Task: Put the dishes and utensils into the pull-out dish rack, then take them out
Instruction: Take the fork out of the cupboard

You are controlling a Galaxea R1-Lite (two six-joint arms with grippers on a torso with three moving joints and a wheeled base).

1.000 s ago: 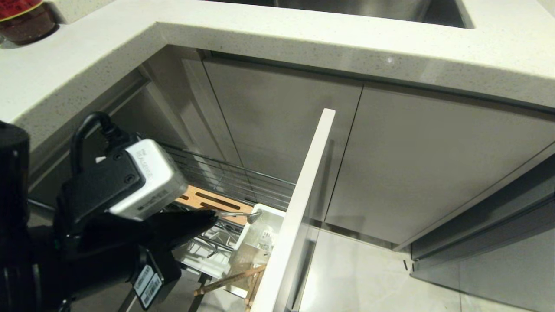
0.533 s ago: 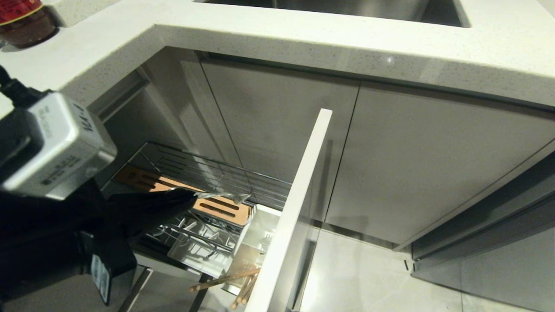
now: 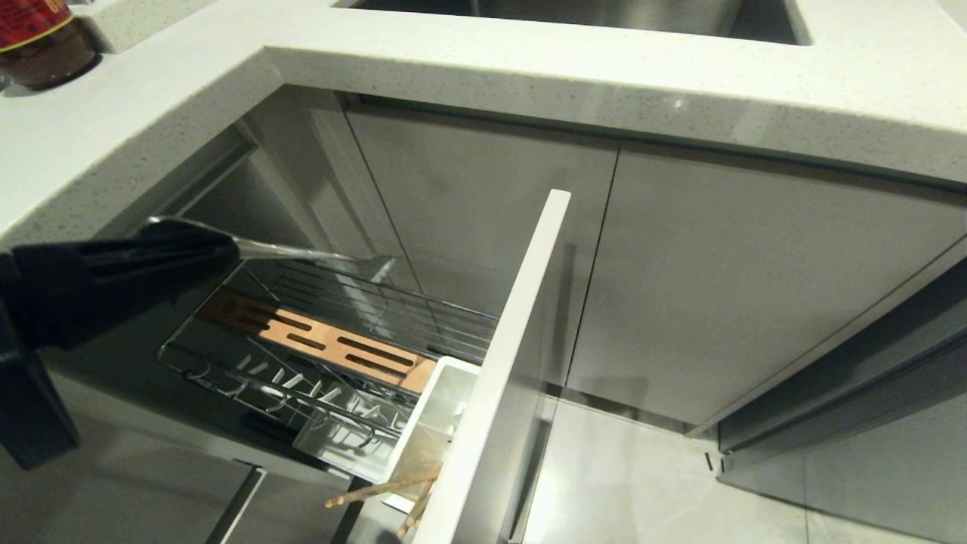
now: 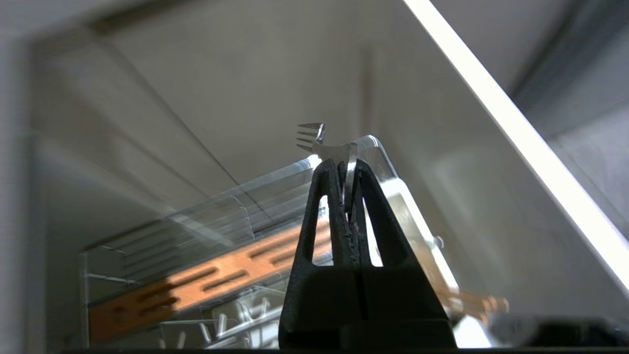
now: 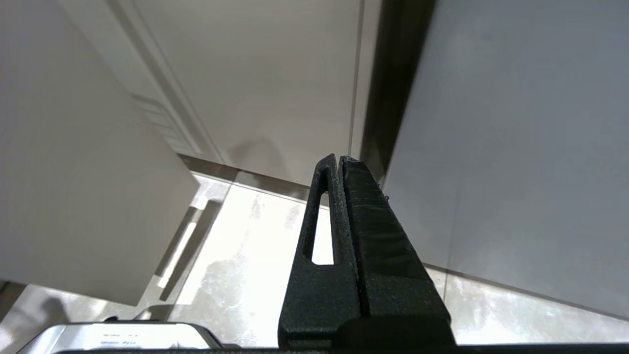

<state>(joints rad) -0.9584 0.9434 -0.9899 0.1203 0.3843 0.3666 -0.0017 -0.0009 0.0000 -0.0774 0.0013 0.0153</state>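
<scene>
My left gripper (image 3: pixel 219 249) (image 4: pixel 345 164) is shut on the silver fork (image 3: pixel 317 257) (image 4: pixel 314 140), holding it level above the pull-out dish rack (image 3: pixel 332 355), tines pointing away from the gripper. The rack is a chrome wire basket with a slotted wooden strip (image 3: pixel 317 344) (image 4: pixel 211 280), plate prongs, a white utensil cup (image 3: pixel 442 412) and a white panel front (image 3: pixel 506 355). Wooden chopsticks (image 3: pixel 378 489) stick out of the cup at its near end. My right gripper (image 5: pixel 340 162) is shut on nothing, parked low over the floor. The plate and bowl are out of view.
A pale stone countertop (image 3: pixel 529 68) overhangs the rack, with a steel sink (image 3: pixel 604 15) set into it. A red-lidded jar (image 3: pixel 41 34) stands at its far left. Grey cabinet doors (image 3: pixel 740 287) close off the right side. Tiled floor (image 3: pixel 642 483) lies beyond the white panel.
My left arm has lifted the fork up and out of the utensil cup and drawn back to the left, now well above the rack. The right arm has kept still.
</scene>
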